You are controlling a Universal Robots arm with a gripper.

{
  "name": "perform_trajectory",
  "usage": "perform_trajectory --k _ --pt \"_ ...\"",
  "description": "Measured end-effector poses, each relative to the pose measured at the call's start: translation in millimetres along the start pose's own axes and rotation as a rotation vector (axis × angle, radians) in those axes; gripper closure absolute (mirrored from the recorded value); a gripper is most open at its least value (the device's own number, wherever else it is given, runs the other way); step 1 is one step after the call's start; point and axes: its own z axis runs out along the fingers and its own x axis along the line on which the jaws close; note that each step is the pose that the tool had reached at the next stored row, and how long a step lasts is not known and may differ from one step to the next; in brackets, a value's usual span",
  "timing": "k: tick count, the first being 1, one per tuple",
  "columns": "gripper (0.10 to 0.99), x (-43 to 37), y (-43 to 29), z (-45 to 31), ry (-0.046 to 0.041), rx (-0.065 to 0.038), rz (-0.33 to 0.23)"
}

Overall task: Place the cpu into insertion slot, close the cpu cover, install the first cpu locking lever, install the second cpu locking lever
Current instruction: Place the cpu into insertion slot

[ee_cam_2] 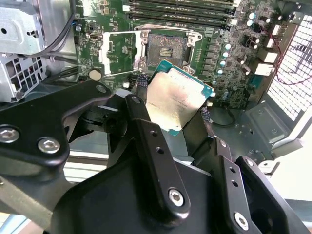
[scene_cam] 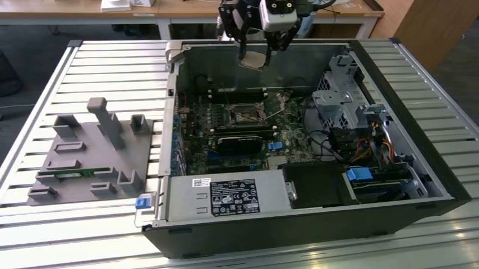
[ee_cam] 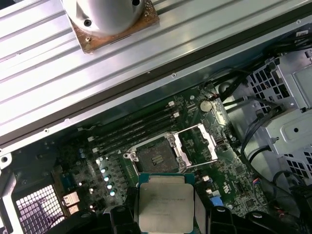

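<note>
Ribbed metal slats are forming the surface (scene_cam: 105,67), and an open computer case (scene_cam: 299,230) is lying on it, with a grey moulded fixture (scene_cam: 90,151) sitting just beside it at the exterior view's left. Above the case's far wall the claw (scene_cam: 258,53) is hanging clear of everything inside, its fingers (ee_cam_2: 146,131) clamping two opposite edges of the cpu (ee_cam_2: 178,100) — the chip is showing between those black fingers in both wrist views. Well below it, the insertion slot (scene_cam: 244,116) is lying bare with its dark centre showing, and the cpu cover (ee_cam_2: 104,52) is standing swung open beside it. Memory sticks (ee_cam: 136,129) are running along one side of the slot, while a drive cage (scene_cam: 340,103) and loose cables (scene_cam: 337,145) are crowding the exterior view's right — the locking levers are proving hard to make out.
</note>
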Motion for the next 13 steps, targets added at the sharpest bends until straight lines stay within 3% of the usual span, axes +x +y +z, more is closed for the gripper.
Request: perform_trajectory --k 13 --pt "0.545 0.0 0.0 0.1 -0.0025 -0.001 0.028"
